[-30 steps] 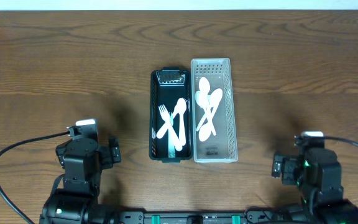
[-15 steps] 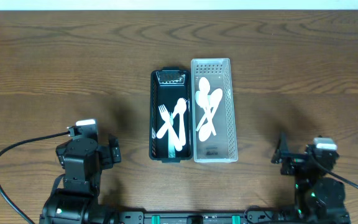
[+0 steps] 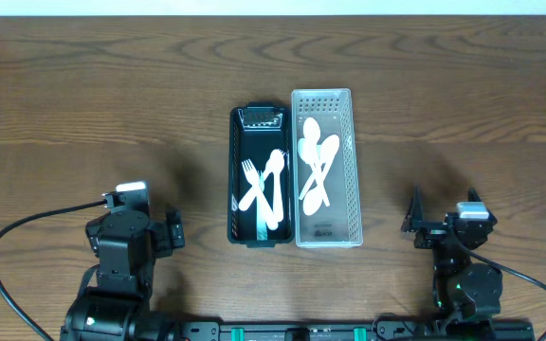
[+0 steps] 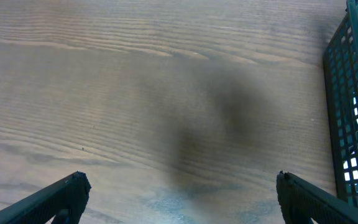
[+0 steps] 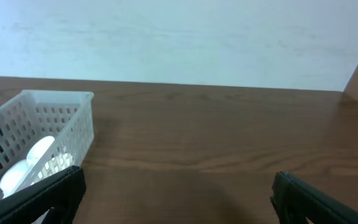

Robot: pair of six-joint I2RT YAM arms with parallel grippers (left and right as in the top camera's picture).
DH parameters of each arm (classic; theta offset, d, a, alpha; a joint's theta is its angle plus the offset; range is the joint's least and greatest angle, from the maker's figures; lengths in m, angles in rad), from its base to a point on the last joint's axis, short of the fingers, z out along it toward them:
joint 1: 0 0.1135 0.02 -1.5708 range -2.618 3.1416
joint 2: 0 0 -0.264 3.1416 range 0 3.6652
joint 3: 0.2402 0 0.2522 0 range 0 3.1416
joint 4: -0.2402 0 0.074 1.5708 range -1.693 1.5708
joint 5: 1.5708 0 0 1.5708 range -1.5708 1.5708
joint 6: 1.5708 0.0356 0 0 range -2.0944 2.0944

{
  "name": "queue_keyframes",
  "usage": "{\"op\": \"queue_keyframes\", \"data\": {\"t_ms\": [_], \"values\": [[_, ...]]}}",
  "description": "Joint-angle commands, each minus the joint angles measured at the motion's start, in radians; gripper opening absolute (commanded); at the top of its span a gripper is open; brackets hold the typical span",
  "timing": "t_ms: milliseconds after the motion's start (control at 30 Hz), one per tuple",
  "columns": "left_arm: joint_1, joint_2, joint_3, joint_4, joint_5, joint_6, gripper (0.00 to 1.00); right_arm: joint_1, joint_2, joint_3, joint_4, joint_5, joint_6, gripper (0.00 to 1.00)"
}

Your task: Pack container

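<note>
Centrally on the wooden table [image 3: 83,95], two baskets stand side by side and touching: a black basket [image 3: 236,170] holding white forks [image 3: 263,189] and, to its right, a white basket [image 3: 354,170] holding white spoons [image 3: 316,170]. Both arms sit low at the near edge, well apart from the baskets. The left gripper [image 4: 179,199] has its fingers spread wide over the wood, holding nothing, and the right gripper [image 5: 176,199] is likewise spread and empty, looking level toward the table's far edge.

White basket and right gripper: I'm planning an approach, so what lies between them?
Only bare table lies between white basket and right gripper, per the overhead view.
</note>
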Motion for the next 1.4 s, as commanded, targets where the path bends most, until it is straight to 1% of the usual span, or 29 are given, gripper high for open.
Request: {"op": "queue_keyframes", "data": {"t_ms": [0,1033,1200,1367], "values": [[0.006,0.000,0.000,0.001,-0.012,0.017,0.98,-0.006,-0.010,-0.010,0.003,-0.020,-0.022,0.99],[0.006,-0.003,0.000,0.001,-0.012,0.017,0.98,-0.006,-0.010,-0.010,0.003,-0.020,-0.022,0.99],[0.006,-0.035,0.000,-0.004,-0.012,0.016,0.98,-0.006,-0.010,-0.010,0.003,-0.020,-0.022,0.99],[0.024,-0.119,0.000,-0.003,-0.011,0.016,0.98,-0.006,-0.010,-0.010,0.003,-0.020,-0.022,0.99]]}}
